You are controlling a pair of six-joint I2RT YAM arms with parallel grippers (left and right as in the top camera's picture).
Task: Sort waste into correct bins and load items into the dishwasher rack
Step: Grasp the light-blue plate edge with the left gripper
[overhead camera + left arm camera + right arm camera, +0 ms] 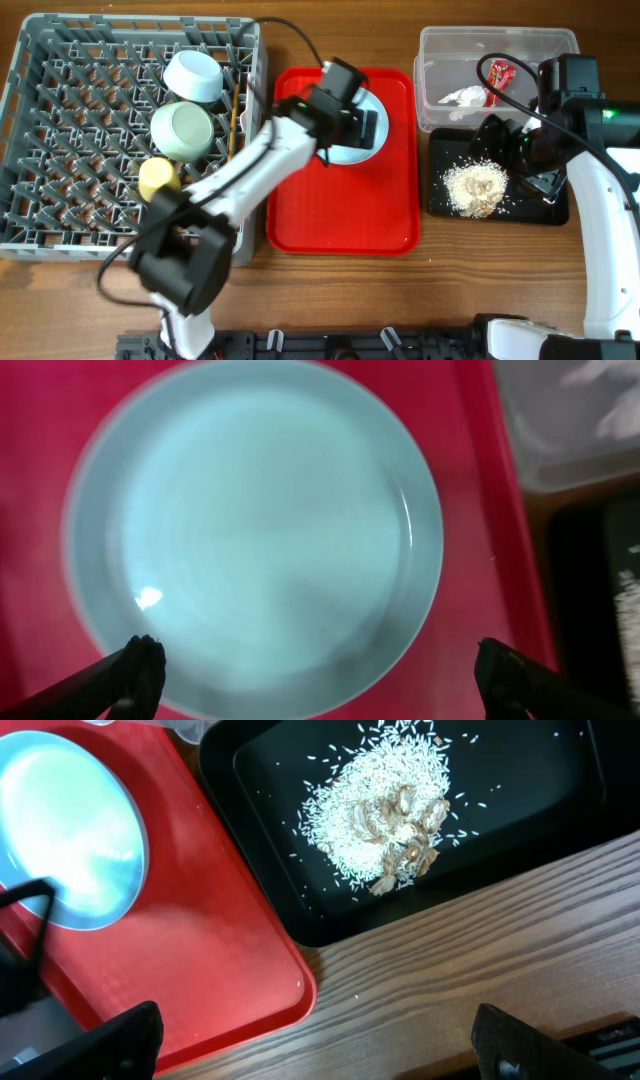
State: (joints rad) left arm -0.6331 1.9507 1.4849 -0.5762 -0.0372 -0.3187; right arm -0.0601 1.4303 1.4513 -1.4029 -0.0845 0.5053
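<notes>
Print on wrapper (500, 73), upper right, too small to read. Glossy round plate (260, 520) sits on red plastic tray (40, 400). Above it, left gripper (325, 678) is spread wide; right gripper (325, 1045) is equally wide.

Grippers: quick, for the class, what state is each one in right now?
Left gripper: open, empty, over the plate.
Right gripper: open, holding nothing.

The plate (250, 530) is pale blue, serving tray (340, 215) red, scraps (385, 820) beige, bin (540, 780) black.
</notes>
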